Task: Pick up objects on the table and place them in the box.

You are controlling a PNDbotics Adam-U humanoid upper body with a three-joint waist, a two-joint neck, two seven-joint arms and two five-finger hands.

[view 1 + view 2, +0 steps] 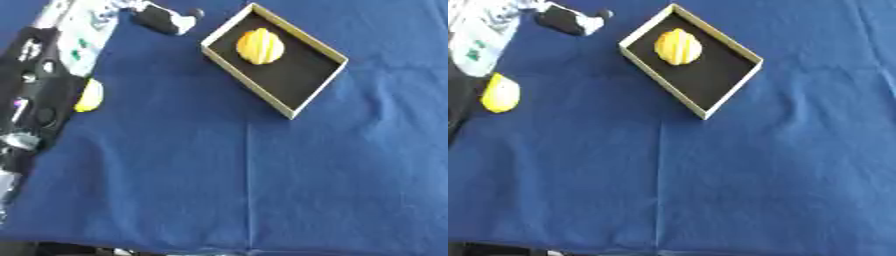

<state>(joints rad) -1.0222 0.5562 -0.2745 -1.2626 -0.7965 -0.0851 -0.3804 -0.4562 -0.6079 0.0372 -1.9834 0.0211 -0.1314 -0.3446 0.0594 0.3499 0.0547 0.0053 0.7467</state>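
A shallow box (294, 111) with a tan rim and a black floor lies askew at the upper middle of the blue cloth. Inside it, toward its far corner, rests a yellow ribbed rounded object (260, 46). A second yellow object (500, 93) lies on the cloth at the far left; in the left eye view my left arm partly covers it. That arm runs up the left edge, and my left hand (163, 20) hovers at the top, just left of the box's far corner, with nothing seen in it. My right hand does not show.
The blue cloth (262, 190) covers the whole table, with a crease running down its middle. My black and silver left arm (39, 85) fills the left border. The table's near edge shows along the bottom.
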